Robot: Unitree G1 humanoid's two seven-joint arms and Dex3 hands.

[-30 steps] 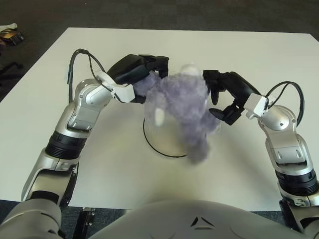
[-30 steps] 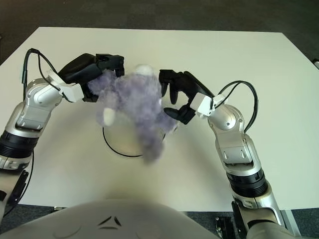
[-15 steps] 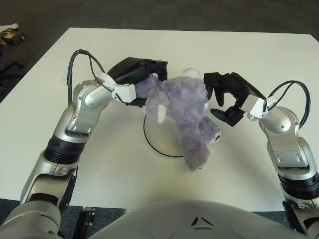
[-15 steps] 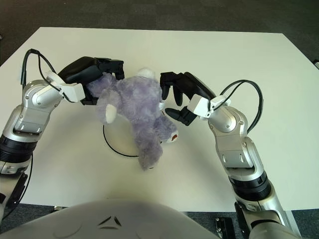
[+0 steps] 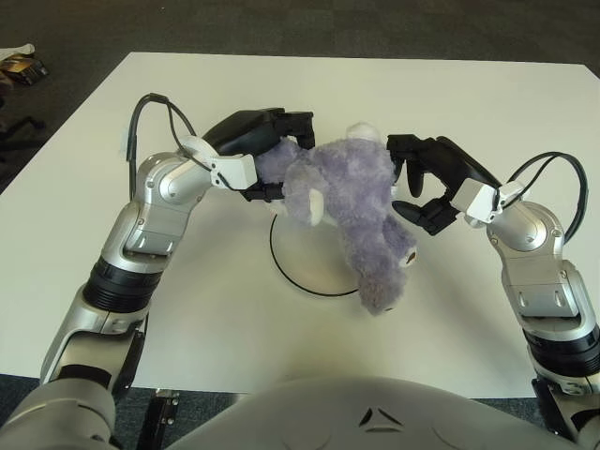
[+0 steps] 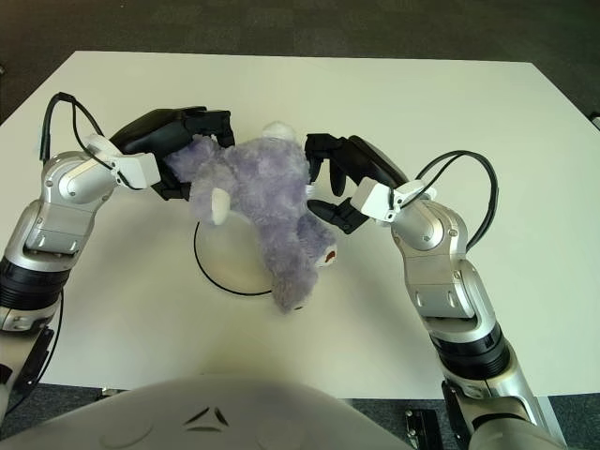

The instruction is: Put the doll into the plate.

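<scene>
A fluffy purple doll (image 5: 352,202) hangs tilted over the white, black-rimmed plate (image 5: 292,258) in the middle of the table. Its legs trail down to the right past the plate's rim. My left hand (image 5: 269,155) is shut on the doll's upper left part, near its head. My right hand (image 5: 415,187) is at the doll's right side with fingers spread and curved; they are close to the fur and I cannot tell whether they touch it. Most of the plate's right half is hidden behind the doll.
The white table (image 5: 450,94) stretches well beyond the plate on every side. Dark floor lies past its far edge. A small object (image 5: 21,64) lies on the floor at the far left.
The doll was swinging a second ago and has steadied, its body shifted a little right with legs hanging lower right. Both hands stay nearly where they were.
</scene>
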